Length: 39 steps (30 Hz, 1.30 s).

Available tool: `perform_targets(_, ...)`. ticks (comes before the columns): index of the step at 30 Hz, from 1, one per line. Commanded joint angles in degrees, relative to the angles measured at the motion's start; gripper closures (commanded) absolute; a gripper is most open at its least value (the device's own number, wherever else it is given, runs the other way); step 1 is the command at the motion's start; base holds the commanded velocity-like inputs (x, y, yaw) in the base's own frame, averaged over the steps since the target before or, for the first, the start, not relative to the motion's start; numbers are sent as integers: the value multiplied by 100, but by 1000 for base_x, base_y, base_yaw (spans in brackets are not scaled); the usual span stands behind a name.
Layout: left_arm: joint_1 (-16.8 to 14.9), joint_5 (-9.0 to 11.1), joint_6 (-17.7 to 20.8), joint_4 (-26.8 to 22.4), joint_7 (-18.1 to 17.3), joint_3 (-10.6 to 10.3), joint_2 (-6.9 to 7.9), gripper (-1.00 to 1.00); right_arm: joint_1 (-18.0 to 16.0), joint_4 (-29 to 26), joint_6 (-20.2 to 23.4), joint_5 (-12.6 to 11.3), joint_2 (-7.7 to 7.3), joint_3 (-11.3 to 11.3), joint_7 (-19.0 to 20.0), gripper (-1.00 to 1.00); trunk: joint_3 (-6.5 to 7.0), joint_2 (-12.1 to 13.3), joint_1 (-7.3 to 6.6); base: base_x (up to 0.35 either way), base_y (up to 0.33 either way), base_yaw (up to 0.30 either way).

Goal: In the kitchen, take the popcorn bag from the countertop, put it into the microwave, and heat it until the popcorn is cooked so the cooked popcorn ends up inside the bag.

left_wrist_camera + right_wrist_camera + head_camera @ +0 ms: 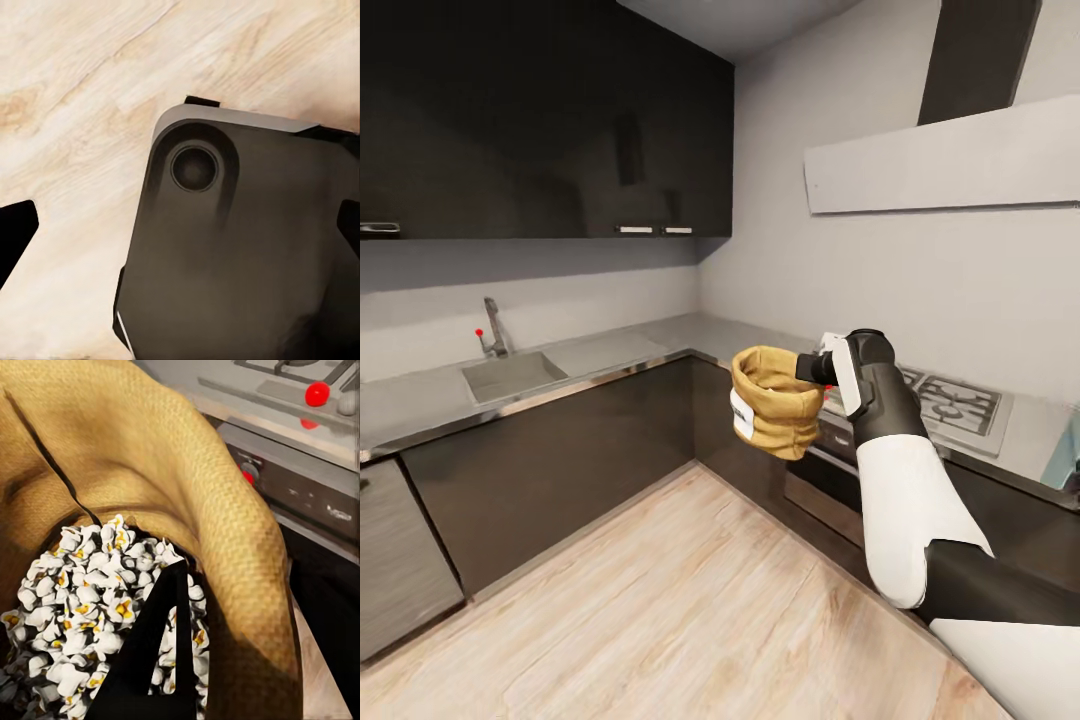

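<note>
My right gripper (812,370) is shut on the rolled rim of the mustard-tan popcorn bag (775,410) and holds it upright in the air, above the wood floor in front of the built-in oven. The bag's white label faces left. In the right wrist view the open bag (150,457) holds white popped popcorn (82,600), with one black finger (154,652) inside the rim. In the left wrist view my left gripper (180,225) is open and empty, pointing down at the floor. A pale mint-blue sliver (1065,455) on the countertop (620,350) at the far right is too cut off to identify.
The L-shaped grey countertop carries a sink (510,375) with a faucet (493,330) on the left run and a gas hob (950,400) on the right run. Below the hob sits the oven (822,490). Dark upper cabinets (540,120) and a range hood (940,165) hang above. The plank floor (690,600) is open.
</note>
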Motion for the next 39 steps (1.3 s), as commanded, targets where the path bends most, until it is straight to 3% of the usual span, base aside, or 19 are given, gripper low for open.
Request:
perform_targets(1,-1,35,-17,-4,3,-1,-1,-100,-6,-4,20,15,8,-17,-5,100,-7,-5,-3,-349,0,0)
perform_targets(15,-1,35,2,-9,-45,-1,12,-100,-3,48,20,-22,8,-17,-5,100,-7,-5,-3,-326,0,0)
perform_targets(39,-1,35,27,-11,-66,-1,24,-100,-4,31,20,18,8,-26,-12,100,-7,-5,-3,-6,0,-9)
